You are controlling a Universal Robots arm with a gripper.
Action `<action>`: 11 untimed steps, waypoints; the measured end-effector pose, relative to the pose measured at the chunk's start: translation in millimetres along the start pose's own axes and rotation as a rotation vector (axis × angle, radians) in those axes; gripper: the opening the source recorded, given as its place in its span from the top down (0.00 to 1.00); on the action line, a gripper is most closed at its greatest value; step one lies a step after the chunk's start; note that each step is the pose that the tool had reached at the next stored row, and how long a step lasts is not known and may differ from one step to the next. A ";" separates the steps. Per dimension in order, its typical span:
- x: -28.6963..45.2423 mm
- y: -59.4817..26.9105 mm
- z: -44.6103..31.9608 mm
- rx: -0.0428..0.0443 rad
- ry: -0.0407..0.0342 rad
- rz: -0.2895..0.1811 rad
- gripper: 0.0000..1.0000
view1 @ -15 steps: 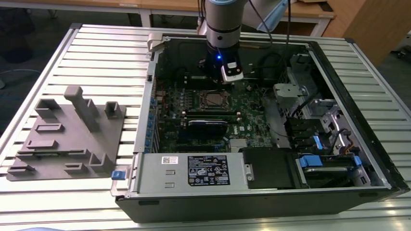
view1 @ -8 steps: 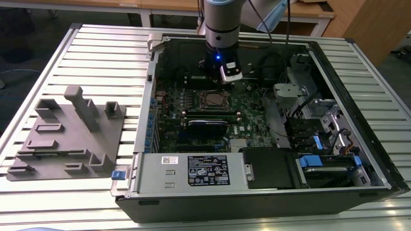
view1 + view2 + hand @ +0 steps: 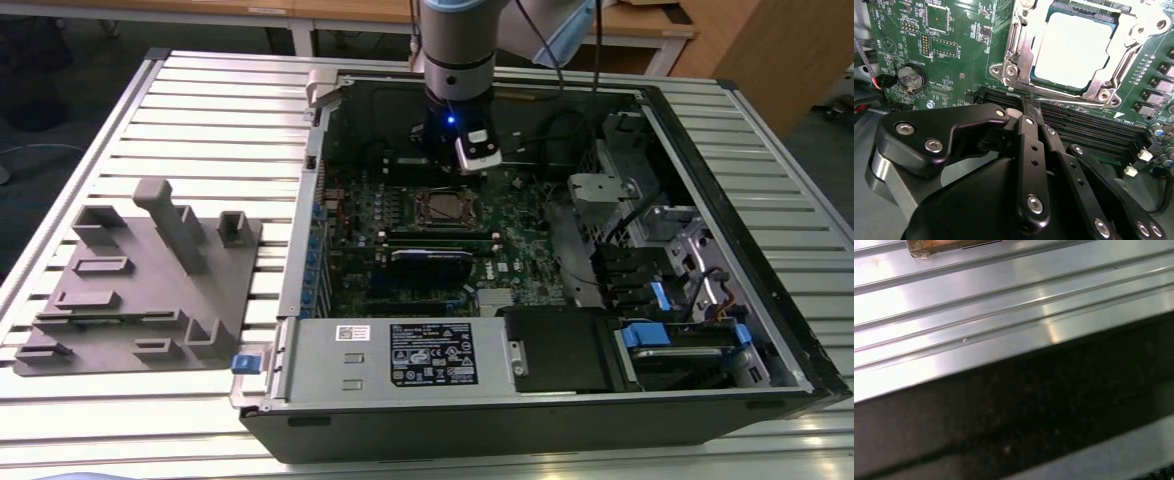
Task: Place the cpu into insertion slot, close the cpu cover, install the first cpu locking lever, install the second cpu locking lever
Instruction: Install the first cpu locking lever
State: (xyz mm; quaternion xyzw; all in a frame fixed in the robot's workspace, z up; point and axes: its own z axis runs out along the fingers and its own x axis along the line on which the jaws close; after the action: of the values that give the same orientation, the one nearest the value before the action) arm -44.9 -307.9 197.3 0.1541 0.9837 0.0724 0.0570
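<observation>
Your claw (image 3: 1030, 102) is clenched, fingers pressed together with nothing between them, tips just beside the socket's near edge above the black memory slots (image 3: 1089, 127). The cpu (image 3: 1074, 47) already sits in the slot (image 3: 443, 207), and the cover (image 3: 1021, 55) lies closed around it. In the exterior view, the arm (image 3: 458, 60) hangs over the open computer case (image 3: 787, 330) on the slatted surface (image 3: 214, 110).
</observation>
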 end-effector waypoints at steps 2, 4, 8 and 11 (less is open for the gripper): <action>0.2 -0.4 0.1 -0.0024 -0.0018 0.000 0.89; 0.2 -0.8 0.3 -0.0048 -0.0044 0.000 0.89; -0.4 -2.8 0.3 -0.0056 -0.0051 0.000 0.89; -0.8 -4.1 0.2 -0.0058 -0.0055 0.000 0.89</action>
State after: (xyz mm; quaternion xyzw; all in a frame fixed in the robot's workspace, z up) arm -45.3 -311.9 196.5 0.1540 0.9834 0.0748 0.0602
